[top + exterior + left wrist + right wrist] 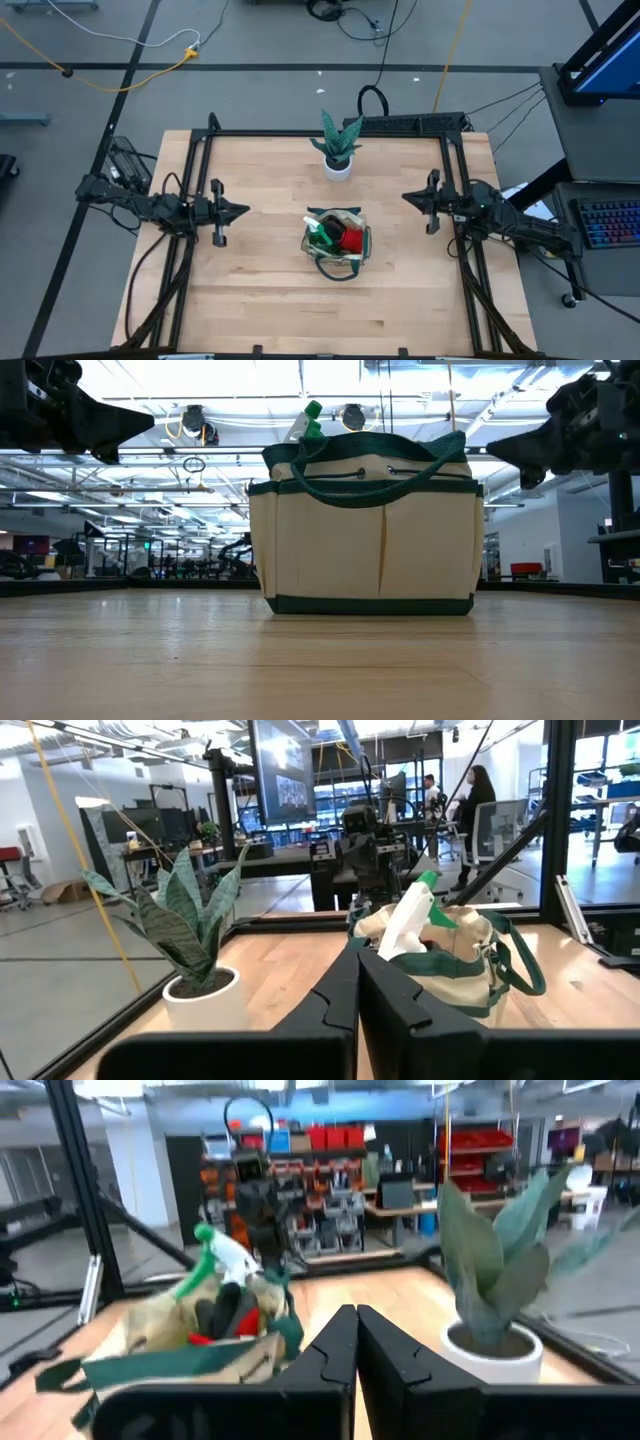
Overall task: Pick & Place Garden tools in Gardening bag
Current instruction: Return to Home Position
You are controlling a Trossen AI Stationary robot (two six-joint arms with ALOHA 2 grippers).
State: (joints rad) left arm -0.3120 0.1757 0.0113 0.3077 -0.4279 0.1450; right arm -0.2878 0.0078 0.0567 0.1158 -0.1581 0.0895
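Wooden table [260,300]: gardening bag [337,243] upright at frame centre, spray bottle [320,236] standing head-up inside; left gripper [243,211] and right gripper [405,197] closed, empty, flanking.

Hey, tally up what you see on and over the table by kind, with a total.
Gardening bag: 1
Potted plant: 1
Green spray bottle, in the bag: 1
Red glove bundle, in the bag: 1 (glove count hidden)
Robot hands: 2, left hand and right hand, both shut
Total: 6

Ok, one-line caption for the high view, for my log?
Filled gardening bag mid-table, spray bottle and red gloves showing inside; potted plant apart; left gripper and right gripper shut, flanking the bag.
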